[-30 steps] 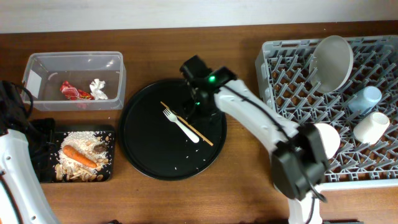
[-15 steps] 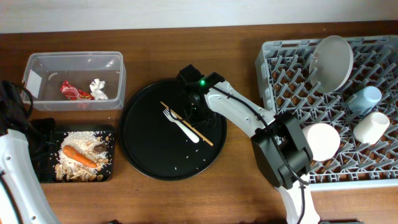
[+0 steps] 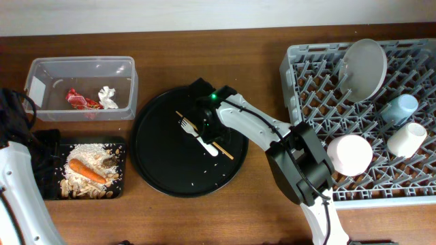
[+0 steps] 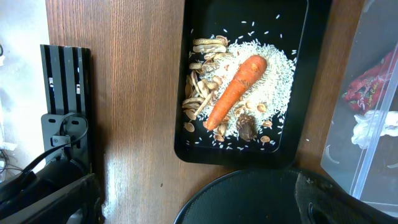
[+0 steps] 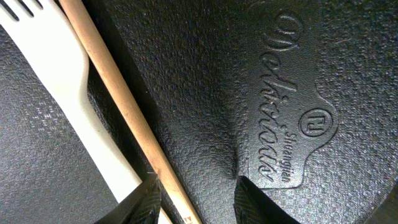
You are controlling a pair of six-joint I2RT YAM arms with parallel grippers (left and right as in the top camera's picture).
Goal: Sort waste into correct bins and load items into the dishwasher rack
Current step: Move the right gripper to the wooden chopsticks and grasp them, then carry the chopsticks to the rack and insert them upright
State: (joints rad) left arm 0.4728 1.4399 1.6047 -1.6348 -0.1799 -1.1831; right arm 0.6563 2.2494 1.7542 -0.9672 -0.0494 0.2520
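My right gripper (image 3: 206, 126) is open low over the round black tray (image 3: 163, 163). In the right wrist view its fingertips (image 5: 196, 196) straddle a wooden chopstick (image 5: 124, 106), which lies against the left finger. The white fork (image 5: 62, 68) lies just beside it, and both show from overhead (fork (image 3: 201, 138), chopstick (image 3: 223, 150)). My left gripper (image 4: 199, 211) is open and empty. The shallow black tray (image 4: 186, 74) holds rice (image 4: 273, 81), a carrot (image 4: 236, 90) and a dark lump (image 4: 247, 127). The clear tub (image 3: 82, 62) holds a red wrapper (image 3: 80, 101) and a white tissue (image 3: 107, 96).
The grey rack (image 3: 306, 102) on the right holds the grey plate (image 3: 364, 64) on edge, a light blue cup (image 3: 400, 107), a cream cup (image 3: 407, 139) and an upturned pale bowl (image 3: 351, 153). A few rice grains lie on the round tray. My left arm (image 3: 13, 170) is at the table's left edge.
My right gripper has moved left and down across the round tray, onto the chopstick beside the fork. The left arm has not moved.
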